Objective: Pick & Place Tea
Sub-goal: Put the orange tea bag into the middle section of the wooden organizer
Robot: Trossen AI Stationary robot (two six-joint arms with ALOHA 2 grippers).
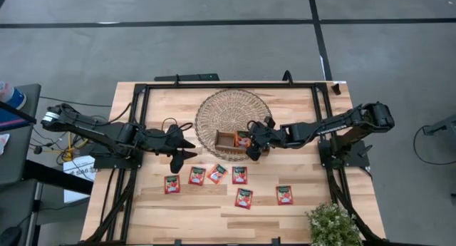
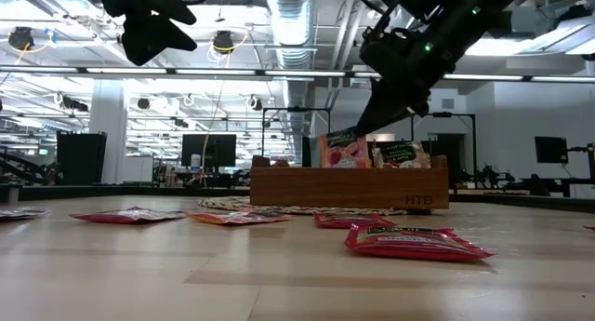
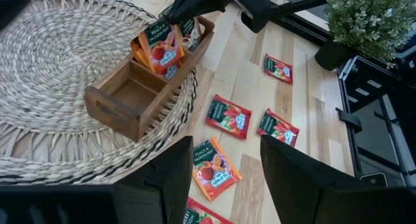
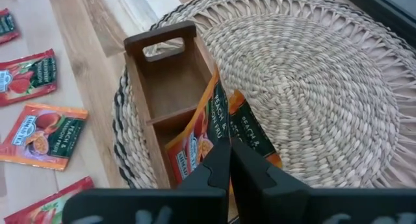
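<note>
The right gripper (image 1: 251, 137) is pinched shut on an upright peach tea sachet (image 4: 209, 130), holding it just inside the middle compartment of the wooden tray (image 1: 226, 140), which sits on the woven mat (image 1: 214, 110). That sachet stands on edge, straight below the fingers, so I'd say only a short drop is left. The left gripper (image 1: 187, 154) hovers half open and empty over the table, nearer the 6 loose sachets (image 1: 197, 176) lying flat in front of the mat.
</note>
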